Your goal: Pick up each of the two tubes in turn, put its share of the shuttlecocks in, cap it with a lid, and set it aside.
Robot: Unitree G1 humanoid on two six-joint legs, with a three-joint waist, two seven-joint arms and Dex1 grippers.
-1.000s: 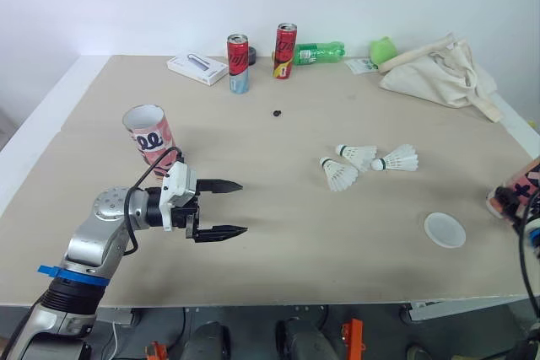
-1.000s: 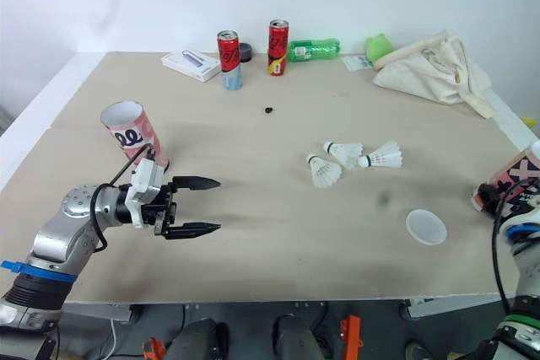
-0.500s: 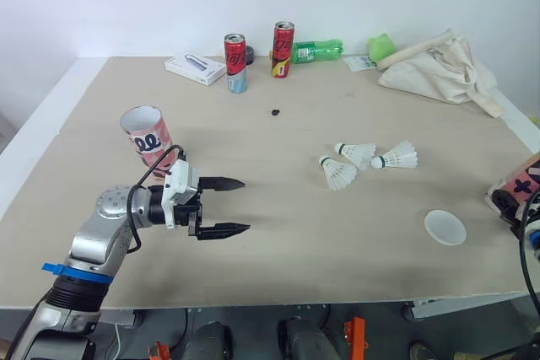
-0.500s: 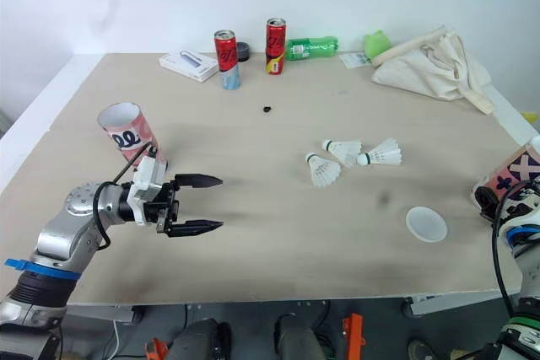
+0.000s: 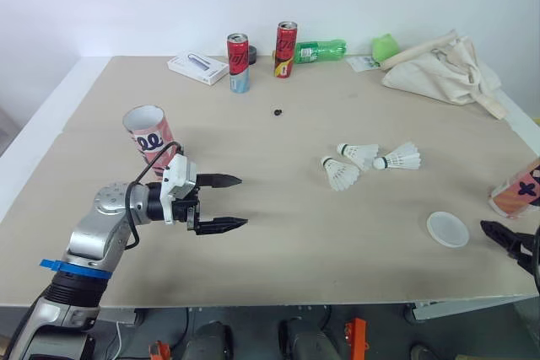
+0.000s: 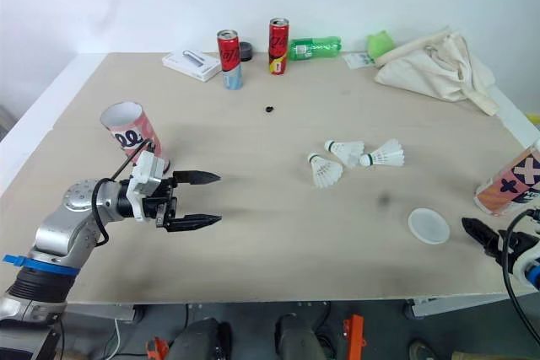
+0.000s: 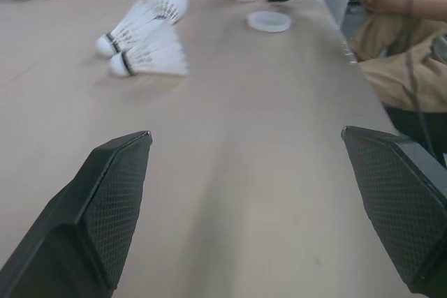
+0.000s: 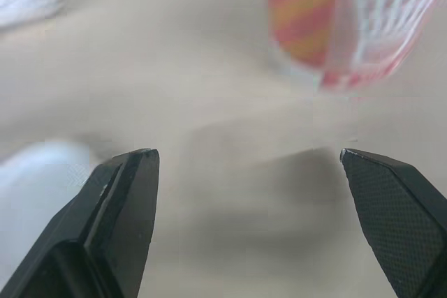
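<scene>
Two cans (image 5: 286, 51), a box (image 5: 197, 68) — far edge; bag (image 5: 439, 71) beyond the shuttlecocks (image 5: 359, 155).

On the tan table (image 5: 278, 242), toward 12 o'clock, stand two red cans: a farther can (image 5: 285, 51) with a nearer can (image 5: 238, 63) at its 8 o'clock. A white box (image 5: 197, 68) lies at 9 o'clock of the nearer can, a green bottle (image 5: 319, 51) on its side at 3 o'clock of the farther one, a small black speck (image 5: 277, 112) at its 6 o'clock, and a cream cloth bag (image 5: 439, 71) slumps toward the table's 2 o'clock
</scene>
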